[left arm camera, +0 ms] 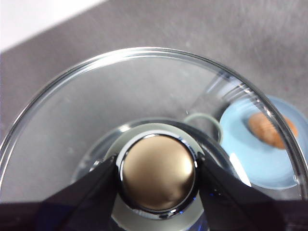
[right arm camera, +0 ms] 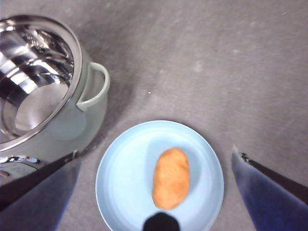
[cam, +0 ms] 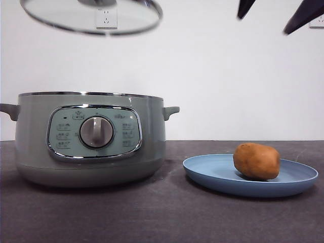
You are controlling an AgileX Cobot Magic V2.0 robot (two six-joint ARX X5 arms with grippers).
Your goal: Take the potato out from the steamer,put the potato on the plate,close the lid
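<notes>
The potato lies on the blue plate to the right of the steamer. The steamer stands open, and the right wrist view shows its bare steel inside. My left gripper is shut on the knob of the glass lid and holds it high above the steamer, slightly tilted. My right gripper is open and empty, high above the plate. In the right wrist view, the gripper hangs over the potato and the plate.
The dark grey table runs back to a white wall with a socket. The steamer's side handle points toward the plate, with a small gap between them.
</notes>
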